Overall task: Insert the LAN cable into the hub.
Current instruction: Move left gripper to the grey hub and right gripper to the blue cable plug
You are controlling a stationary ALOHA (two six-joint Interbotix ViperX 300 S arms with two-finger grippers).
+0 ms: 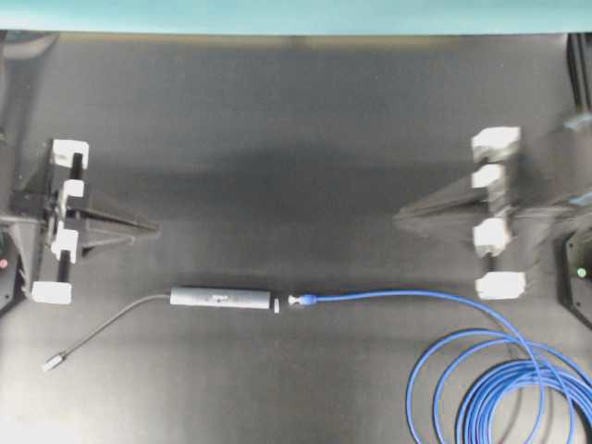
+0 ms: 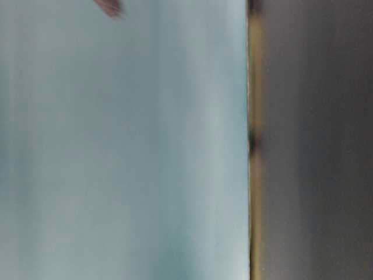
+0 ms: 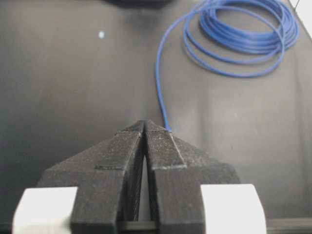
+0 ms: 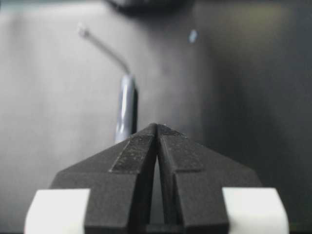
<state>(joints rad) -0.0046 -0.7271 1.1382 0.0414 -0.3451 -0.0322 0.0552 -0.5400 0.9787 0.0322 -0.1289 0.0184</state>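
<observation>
Nearest the lower edge of the overhead view, the LAN cable (image 1: pixel 504 388) lies coiled at the right on the dark desk (image 1: pixel 296 139), its free run leading left to the plug (image 1: pixel 303 300), which sits just beside the end of the hub (image 1: pixel 222 297). The cable looks light and springy, so a hold right behind the plug seems best; the hub looks stiff, light and apt to slide. Farther back, the left claw (image 1: pixel 148 226) and right claw (image 1: pixel 400 218) hover pinched closed, holding nothing.
</observation>
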